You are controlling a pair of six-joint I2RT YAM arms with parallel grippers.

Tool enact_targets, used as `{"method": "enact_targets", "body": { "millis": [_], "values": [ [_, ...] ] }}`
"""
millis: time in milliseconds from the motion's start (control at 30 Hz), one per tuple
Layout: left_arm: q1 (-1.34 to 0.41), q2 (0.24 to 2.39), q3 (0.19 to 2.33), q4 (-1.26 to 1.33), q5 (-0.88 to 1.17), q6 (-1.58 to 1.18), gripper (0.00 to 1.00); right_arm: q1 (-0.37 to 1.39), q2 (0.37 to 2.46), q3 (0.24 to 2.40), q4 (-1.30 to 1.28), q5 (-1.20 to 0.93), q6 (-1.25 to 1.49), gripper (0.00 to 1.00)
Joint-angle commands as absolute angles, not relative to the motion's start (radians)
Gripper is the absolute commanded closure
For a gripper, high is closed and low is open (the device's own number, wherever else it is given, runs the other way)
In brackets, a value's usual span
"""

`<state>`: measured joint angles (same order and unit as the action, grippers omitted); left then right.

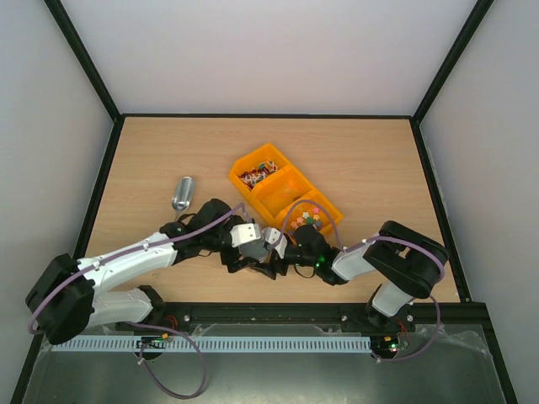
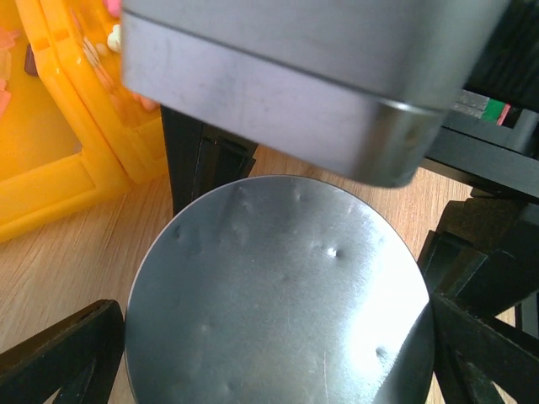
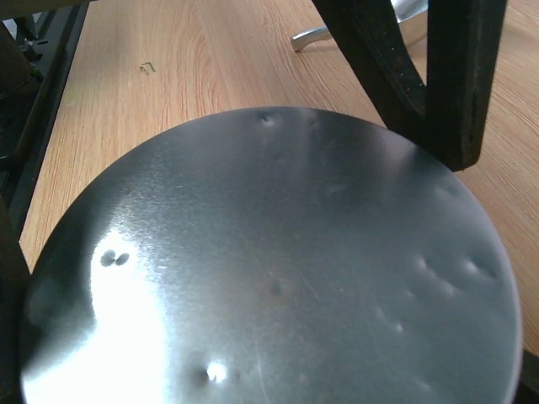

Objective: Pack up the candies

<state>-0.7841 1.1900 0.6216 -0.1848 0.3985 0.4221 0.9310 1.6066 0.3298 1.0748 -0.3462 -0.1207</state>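
Note:
The candies [image 1: 257, 175], small red and white wrapped sweets, lie in the far compartment of the orange tray [image 1: 238, 162]. My left gripper [image 1: 246, 238] and right gripper [image 1: 276, 244] meet just in front of the tray. Each is shut on a round dented metal tin piece. The left one's disc [image 2: 278, 311] fills the left wrist view between the black fingers [image 2: 59, 353]. Above it shows the silver side of the other piece [image 2: 295, 76]. The right one's disc [image 3: 269, 269] fills the right wrist view. I cannot tell which piece is lid and which is body.
The tray's near compartment holds chunky pastel pieces [image 1: 308, 217]; its middle one [image 1: 278, 192] looks empty. A metal scoop [image 1: 183, 194] lies left of the tray and shows in the right wrist view [image 3: 337, 34]. The tray's corner [image 2: 59, 160] is close at left.

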Motion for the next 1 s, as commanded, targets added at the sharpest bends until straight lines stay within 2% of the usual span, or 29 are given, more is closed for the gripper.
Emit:
{"method": "enact_targets", "body": {
  "millis": [0, 167, 333, 433, 600, 833, 967],
  "values": [
    [-0.811, 1.207, 0.595, -0.160, 0.339, 0.430, 0.01, 0.937, 1.631, 0.329, 1.013, -0.320, -0.098, 0.57],
    [-0.816, 1.209, 0.593, -0.161, 0.316, 0.444, 0.01, 0.937, 1.631, 0.326, 1.011, -0.324, -0.100, 0.57],
    [-0.813, 1.231, 0.608, -0.196, 0.352, 0.487, 0.13, 0.936, 1.628, 0.322, 1.014, -0.364, -0.126, 0.57],
    [-0.789, 1.250, 0.619, -0.220, 0.389, 0.497, 0.16, 0.937, 1.624, 0.312, 1.021, -0.391, -0.152, 0.57],
    [-0.778, 1.272, 0.623, -0.214, 0.367, 0.487, 0.01, 0.937, 1.620, 0.304, 1.022, -0.384, -0.154, 0.57],
    [-0.779, 1.271, 0.616, -0.194, 0.366, 0.488, 0.01, 0.937, 1.620, 0.304, 1.025, -0.372, -0.145, 0.57],
    [-0.779, 1.285, 0.629, -0.221, 0.392, 0.516, 0.10, 0.936, 1.621, 0.304, 1.028, -0.379, -0.152, 0.57]
  ]
}}
